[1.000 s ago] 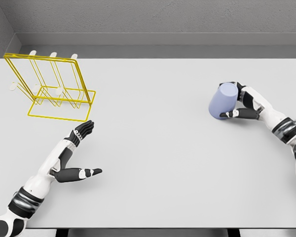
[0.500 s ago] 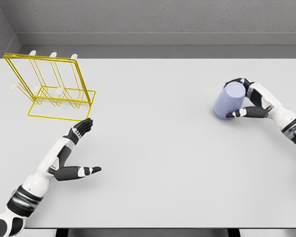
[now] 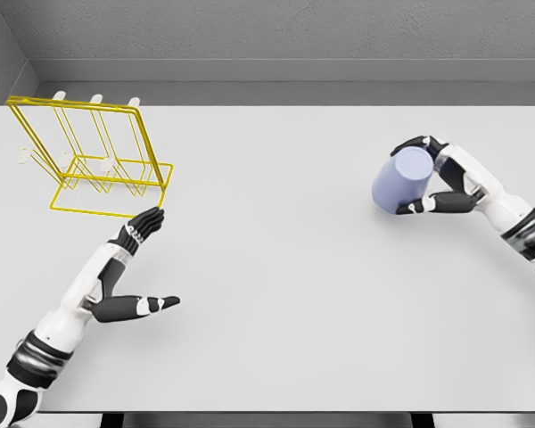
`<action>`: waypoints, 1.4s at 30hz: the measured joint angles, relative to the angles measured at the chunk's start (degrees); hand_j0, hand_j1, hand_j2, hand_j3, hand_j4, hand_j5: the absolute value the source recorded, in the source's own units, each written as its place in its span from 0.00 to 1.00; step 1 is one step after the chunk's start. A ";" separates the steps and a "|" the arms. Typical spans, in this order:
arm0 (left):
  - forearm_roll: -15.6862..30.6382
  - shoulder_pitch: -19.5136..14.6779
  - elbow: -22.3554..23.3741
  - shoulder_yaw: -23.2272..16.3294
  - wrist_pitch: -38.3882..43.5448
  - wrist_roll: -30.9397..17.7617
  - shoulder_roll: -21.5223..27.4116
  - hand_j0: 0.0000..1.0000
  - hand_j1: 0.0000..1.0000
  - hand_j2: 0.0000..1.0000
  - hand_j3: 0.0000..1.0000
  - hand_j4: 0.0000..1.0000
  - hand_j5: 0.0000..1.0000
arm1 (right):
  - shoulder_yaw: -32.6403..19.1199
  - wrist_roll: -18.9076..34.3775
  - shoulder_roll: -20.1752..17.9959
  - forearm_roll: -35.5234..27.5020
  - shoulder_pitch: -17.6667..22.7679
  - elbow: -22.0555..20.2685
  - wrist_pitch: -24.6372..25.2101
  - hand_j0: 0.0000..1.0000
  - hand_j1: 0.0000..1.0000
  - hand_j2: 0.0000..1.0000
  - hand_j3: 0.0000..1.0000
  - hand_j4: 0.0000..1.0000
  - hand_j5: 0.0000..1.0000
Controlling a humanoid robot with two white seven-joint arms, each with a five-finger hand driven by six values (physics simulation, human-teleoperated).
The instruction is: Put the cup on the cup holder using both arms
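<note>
Tilting in the right hand point(image 3: 432, 183), the lilac cup point(image 3: 401, 180) has shifted a little leftward from half a second ago, fingers wrapped over its top and thumb under its side. It sits at the right of the tabletop point(image 3: 285, 267), well apart from the yellow wire cup holder point(image 3: 89, 156) at far left. The left hand point(image 3: 129, 272), fingers spread and grasping nothing, has crept nearer the holder's base. This reads as the carry beginning, likely toward a handover. No brand, label or writing shows anywhere.
</note>
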 measured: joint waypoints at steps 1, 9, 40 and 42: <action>0.03 0.00 0.00 -0.01 0.00 -0.01 0.01 1.00 1.00 1.00 1.00 1.00 1.00 | 0.06 0.02 0.03 0.02 0.18 -0.85 -0.02 0.49 0.49 0.49 0.49 0.49 0.49; 0.03 -0.09 -0.02 -0.01 0.00 0.00 -0.31 1.00 1.00 1.00 1.00 1.00 1.00 | 1.00 0.02 -0.17 -0.17 0.18 -4.59 0.05 0.49 0.49 0.49 0.49 0.49 0.49; 0.07 2.29 -0.17 2.09 0.00 0.38 -5.49 1.00 1.00 1.00 1.00 1.00 1.00 | 9.55 0.03 8.55 0.10 -4.74 -8.22 0.60 0.48 0.48 0.48 0.48 0.48 0.48; 0.03 2.29 -0.17 2.08 0.00 0.39 -5.50 1.00 1.00 1.00 1.00 1.00 1.00 | 9.99 0.03 8.83 0.12 -4.83 -8.20 0.69 0.48 0.48 0.48 0.48 0.48 0.48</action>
